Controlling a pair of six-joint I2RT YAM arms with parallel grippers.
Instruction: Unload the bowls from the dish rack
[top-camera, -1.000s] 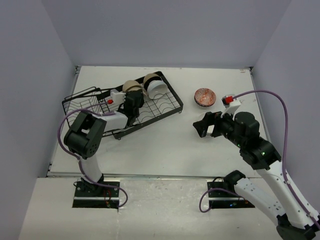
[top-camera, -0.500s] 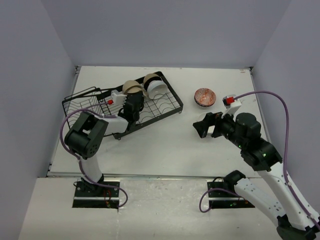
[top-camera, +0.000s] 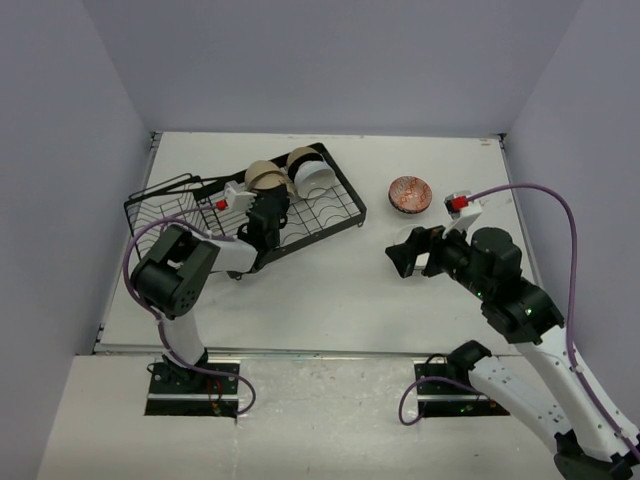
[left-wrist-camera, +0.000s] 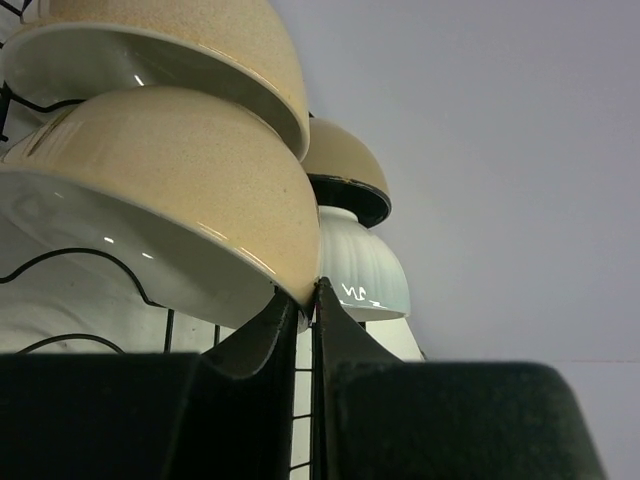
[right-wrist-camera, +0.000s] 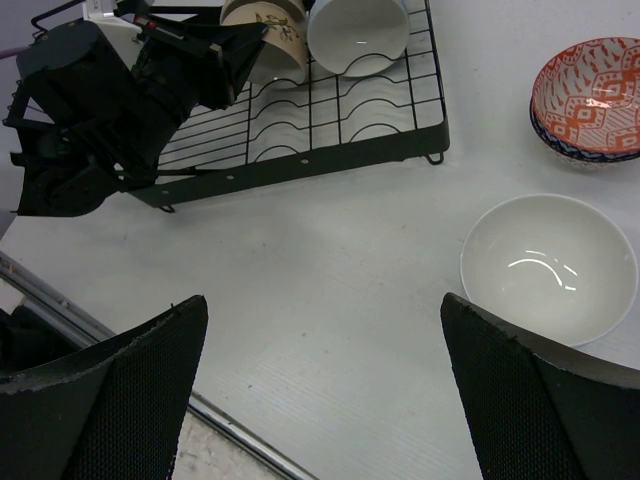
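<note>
Left claw (left-wrist-camera: 307, 293) on beige bowl (left-wrist-camera: 170, 165) rim, close-up.

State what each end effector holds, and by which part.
Left end effector pinches the nearest beige bowl by its rim, in the dish rack. Right end effector is open, holding nothing.

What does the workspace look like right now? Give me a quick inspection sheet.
Surface: white table, no spills seen.
Job's things: dish rack at the far left, holding at least four on edge, beige bowl nearest the left arm; patterned bowl and white bowl upright on the table.
Clutter: nothing seen.
Grippers: left gripper shut on the beige bowl's rim; right gripper open, above the table beside the white bowl.
Cables: purple cable along the right arm, another looped at the left arm.
Surroundings: plain walls on three sides.
</note>
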